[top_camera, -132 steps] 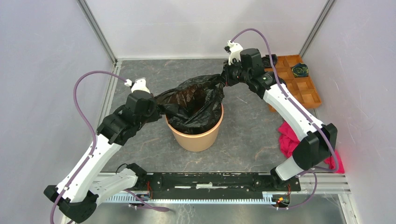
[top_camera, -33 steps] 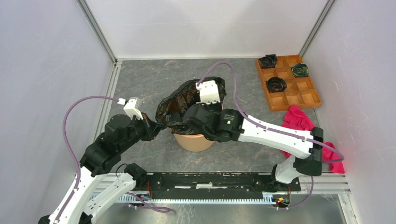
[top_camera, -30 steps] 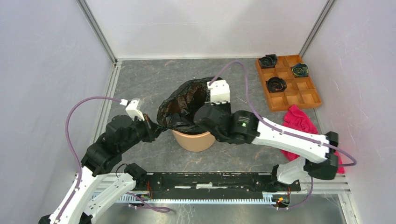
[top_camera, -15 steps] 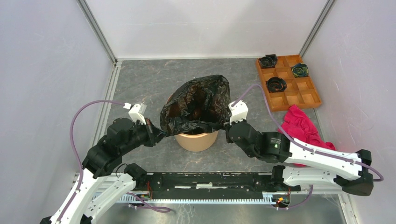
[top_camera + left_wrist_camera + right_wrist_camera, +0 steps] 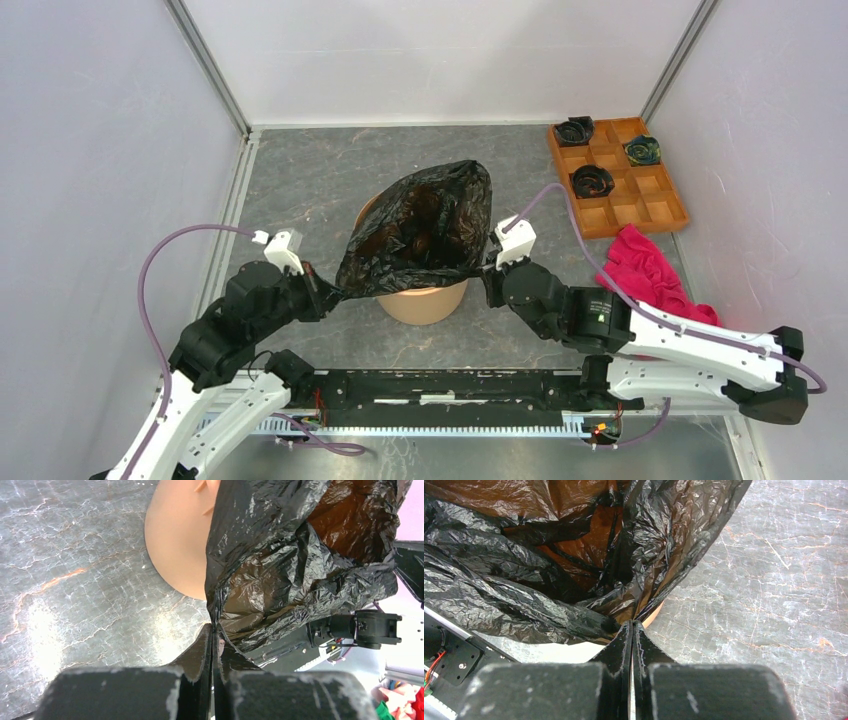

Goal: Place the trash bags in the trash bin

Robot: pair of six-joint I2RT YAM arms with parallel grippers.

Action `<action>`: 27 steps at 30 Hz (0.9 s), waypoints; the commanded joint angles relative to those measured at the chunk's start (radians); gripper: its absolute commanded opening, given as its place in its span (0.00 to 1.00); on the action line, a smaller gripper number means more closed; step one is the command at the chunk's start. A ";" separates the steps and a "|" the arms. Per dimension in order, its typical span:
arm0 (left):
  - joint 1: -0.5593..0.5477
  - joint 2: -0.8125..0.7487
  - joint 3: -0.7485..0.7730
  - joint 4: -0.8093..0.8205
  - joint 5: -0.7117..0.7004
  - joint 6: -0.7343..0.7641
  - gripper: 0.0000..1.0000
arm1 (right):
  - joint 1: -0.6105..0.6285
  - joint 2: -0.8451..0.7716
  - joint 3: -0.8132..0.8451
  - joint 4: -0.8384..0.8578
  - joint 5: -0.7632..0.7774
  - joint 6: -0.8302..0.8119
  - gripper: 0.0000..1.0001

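Note:
The trash bag (image 5: 425, 230), glossy crinkled black film, is stretched open above the trash bin (image 5: 425, 302), a round orange bucket in the middle of the table. The bag's mouth faces up and its near edge hangs over the bin's front rim. My left gripper (image 5: 335, 290) is shut on the bag's left edge, just outside the bin. My right gripper (image 5: 490, 268) is shut on the right edge. In the left wrist view, the left gripper (image 5: 214, 627) pinches the film (image 5: 280, 570) beside the bin wall (image 5: 180, 545). The right gripper (image 5: 632, 622) pinches a gathered fold of film (image 5: 524, 595).
An orange-brown compartment tray (image 5: 650, 195) at the back right holds small black rolls (image 5: 590, 180). A pink-red cloth (image 5: 650, 270) lies behind my right arm. Pale walls enclose the table on three sides, and the black base rail (image 5: 450, 385) runs along the near edge.
My right arm has swung from across the bin to its near right side, drawing the bag's edge with it. The left gripper has pulled slightly near-left, and the bag is spread wider.

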 commanded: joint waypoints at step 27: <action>0.004 0.186 -0.157 0.339 -0.059 -0.200 0.02 | -0.294 0.027 -0.184 0.286 -0.203 -0.259 0.00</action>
